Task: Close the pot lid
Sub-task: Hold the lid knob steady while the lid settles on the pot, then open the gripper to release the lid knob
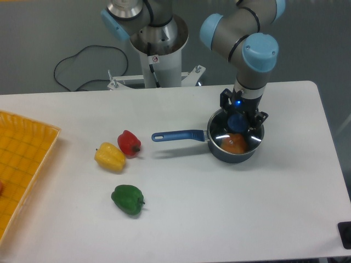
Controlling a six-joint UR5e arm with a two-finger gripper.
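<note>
The dark pot (237,150) stands right of centre on the white table, its long blue handle (178,135) pointing left. The glass lid (220,133) lies flat on the pot's rim, and an orange object shows through it. The lid's blue knob (237,121) sits at the centre. My gripper (240,119) hangs straight down over the pot with a black finger on each side of the knob. The fingers (260,117) seem to stand slightly clear of the knob, so the gripper looks open.
A red pepper (129,143), a yellow pepper (110,157) and a green pepper (128,199) lie left of the pot's handle. A yellow tray (24,159) covers the table's left edge. The robot base (159,55) stands behind the table.
</note>
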